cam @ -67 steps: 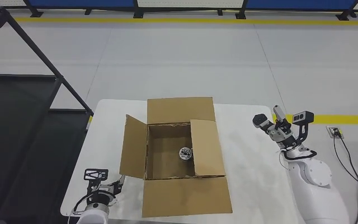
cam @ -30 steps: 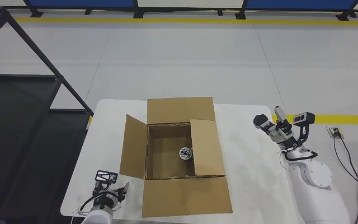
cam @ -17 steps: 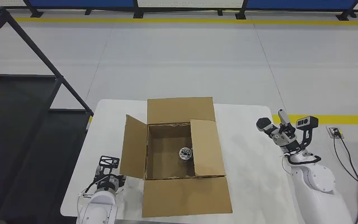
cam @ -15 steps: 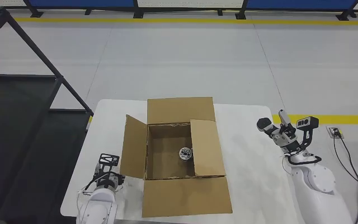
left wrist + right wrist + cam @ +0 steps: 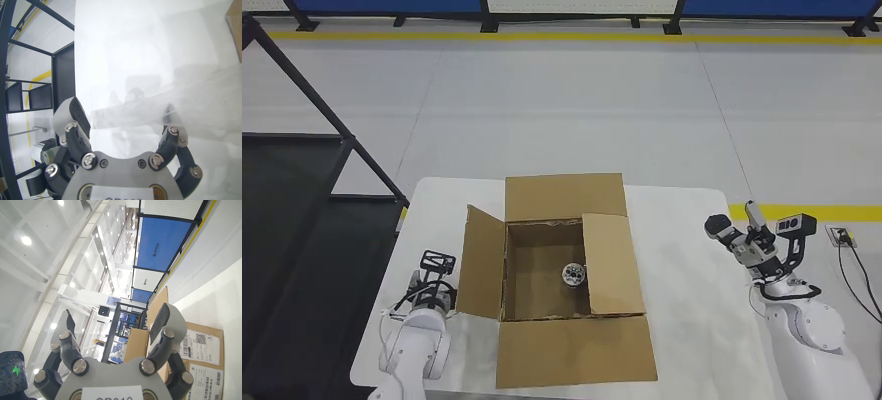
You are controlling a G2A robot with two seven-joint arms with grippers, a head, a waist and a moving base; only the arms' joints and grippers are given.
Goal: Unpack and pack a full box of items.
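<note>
Left end effector (image 5: 122, 112) advanced beside one box (image 5: 572, 350) holding one item (image 5: 573, 272).

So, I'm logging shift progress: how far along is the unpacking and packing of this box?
Done: the box has its flaps open. In hand: nothing; the left hand, beside the box, and the right hand are open and empty. Left: one small round item lies inside; last out or first in, unclear.

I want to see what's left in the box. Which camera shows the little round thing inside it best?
The top view: it looks straight down into the open cardboard box at the small round item on its floor. Both wrist views catch just the box's outer cardboard, with its walls in front of the item.
</note>
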